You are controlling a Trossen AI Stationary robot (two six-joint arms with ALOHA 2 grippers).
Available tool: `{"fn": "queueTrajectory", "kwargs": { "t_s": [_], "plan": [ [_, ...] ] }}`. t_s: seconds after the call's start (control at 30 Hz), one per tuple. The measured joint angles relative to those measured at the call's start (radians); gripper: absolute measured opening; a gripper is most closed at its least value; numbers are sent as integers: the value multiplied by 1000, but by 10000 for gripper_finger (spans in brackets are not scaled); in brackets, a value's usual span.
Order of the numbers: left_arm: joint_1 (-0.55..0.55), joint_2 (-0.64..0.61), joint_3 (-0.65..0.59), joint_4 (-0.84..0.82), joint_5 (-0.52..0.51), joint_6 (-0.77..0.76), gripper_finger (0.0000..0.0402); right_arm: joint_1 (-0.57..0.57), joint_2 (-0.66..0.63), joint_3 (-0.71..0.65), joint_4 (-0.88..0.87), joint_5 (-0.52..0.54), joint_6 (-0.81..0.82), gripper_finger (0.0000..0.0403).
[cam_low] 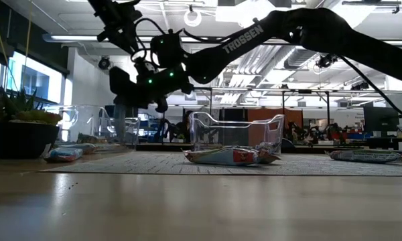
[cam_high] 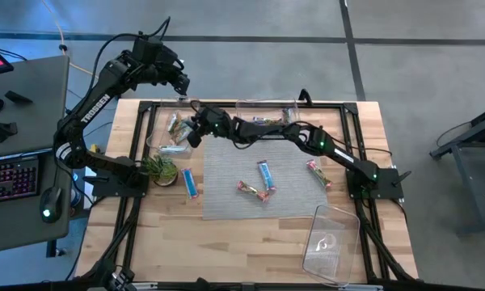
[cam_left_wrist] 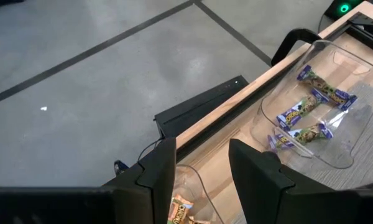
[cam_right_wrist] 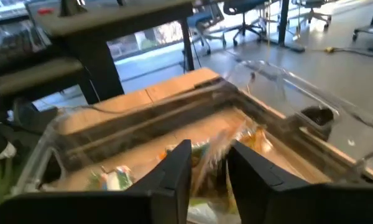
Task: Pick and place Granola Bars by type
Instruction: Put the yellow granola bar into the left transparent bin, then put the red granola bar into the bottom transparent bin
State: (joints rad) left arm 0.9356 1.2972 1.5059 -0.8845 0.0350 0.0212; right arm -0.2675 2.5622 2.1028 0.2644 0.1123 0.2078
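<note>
My right gripper (cam_high: 196, 129) reaches across the table and hovers, open, over the clear bin (cam_high: 155, 139) at the far left; that bin holds green and brown/orange granola bars (cam_right_wrist: 115, 179). In the right wrist view a brown/orange bar (cam_right_wrist: 214, 155) shows as a blur between the fingers of my right gripper (cam_right_wrist: 208, 168); whether it touches them I cannot tell. On the grey mat (cam_high: 226, 162) lie a blue bar (cam_high: 266, 173) and two red/green bars (cam_high: 255, 191). Another blue bar (cam_high: 190, 183) lies at the mat's left edge. My left gripper (cam_high: 180, 83) waits, open, raised beyond the far left corner.
A second clear bin (cam_left_wrist: 264, 118) at the far edge holds purple/silver bars (cam_left_wrist: 311, 106). A third clear bin (cam_high: 331, 242) sits at the near right corner. A small green plant (cam_high: 158, 168) stands left of the mat. A dark metal frame (cam_high: 226, 103) borders the table.
</note>
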Motion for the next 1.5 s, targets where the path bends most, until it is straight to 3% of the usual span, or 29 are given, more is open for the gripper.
{"fn": "queueTrajectory", "kwargs": {
  "t_s": [0.47,0.63,0.77,1.03,1.23,1.37,1.5],
  "plan": [
    [0,0,0,-7,0,0,145,1,0,0,80,-79,-32,172],
    [0,0,0,-35,0,0,145,15,-61,0,34,-267,-56,168],
    [0,0,0,-64,1,-4,145,29,-170,0,-194,-417,-179,154],
    [-64,-14,-29,-100,14,-8,145,63,-437,0,-821,-397,-252,134],
    [-275,-52,-200,32,-15,-29,145,111,-588,0,-1188,-254,-251,134],
    [-426,-63,-308,49,-101,-54,145,151,-658,-6,-1354,-157,-204,133],
    [-598,-65,-379,18,-253,-120,145,189,-703,-8,-1441,-161,-202,133]
  ]
}}
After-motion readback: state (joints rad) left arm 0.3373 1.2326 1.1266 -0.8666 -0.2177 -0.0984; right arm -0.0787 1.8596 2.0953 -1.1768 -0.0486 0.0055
